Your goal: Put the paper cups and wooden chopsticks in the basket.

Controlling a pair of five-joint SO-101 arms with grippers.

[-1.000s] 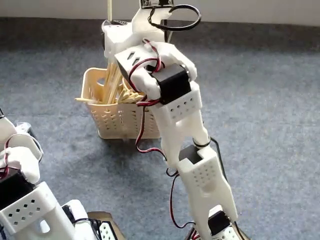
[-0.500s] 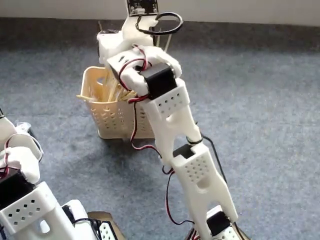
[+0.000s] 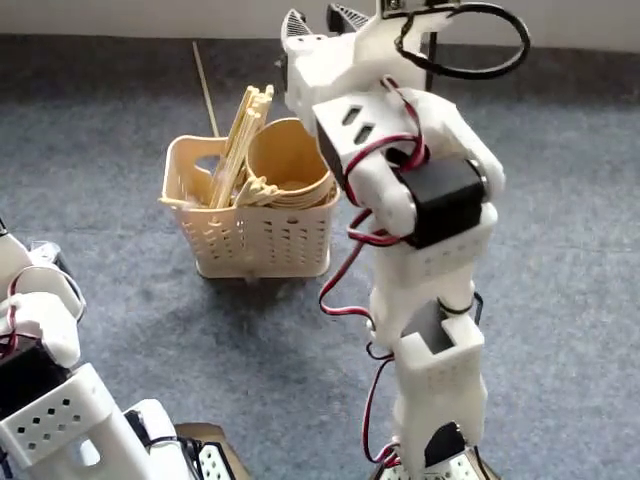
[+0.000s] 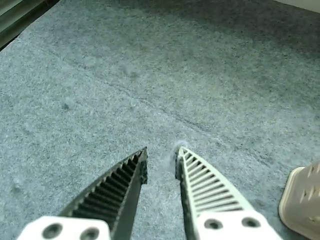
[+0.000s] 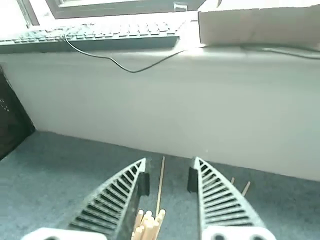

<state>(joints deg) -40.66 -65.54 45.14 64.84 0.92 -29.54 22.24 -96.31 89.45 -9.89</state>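
Observation:
A cream basket stands on the grey carpet with a tan paper cup and a bundle of wooden chopsticks in it. Three loose chopsticks lie on the carpet behind the basket. My right gripper is raised above and behind the basket, open and empty. In its wrist view the right gripper frames the chopstick tips below and a loose chopstick. My left gripper hovers open over bare carpet, with a basket corner to one side.
The left arm's body fills the near left corner. A white wall rises just behind the carpet, with a keyboard on the ledge above. Two of the loose chopsticks lie by the wall. Open carpet stretches right of the basket.
My right arm has lifted off the basket and swung up and to the right, uncovering the cup. One loose chopstick behind the basket has dropped lower onto the carpet. The left arm has kept still.

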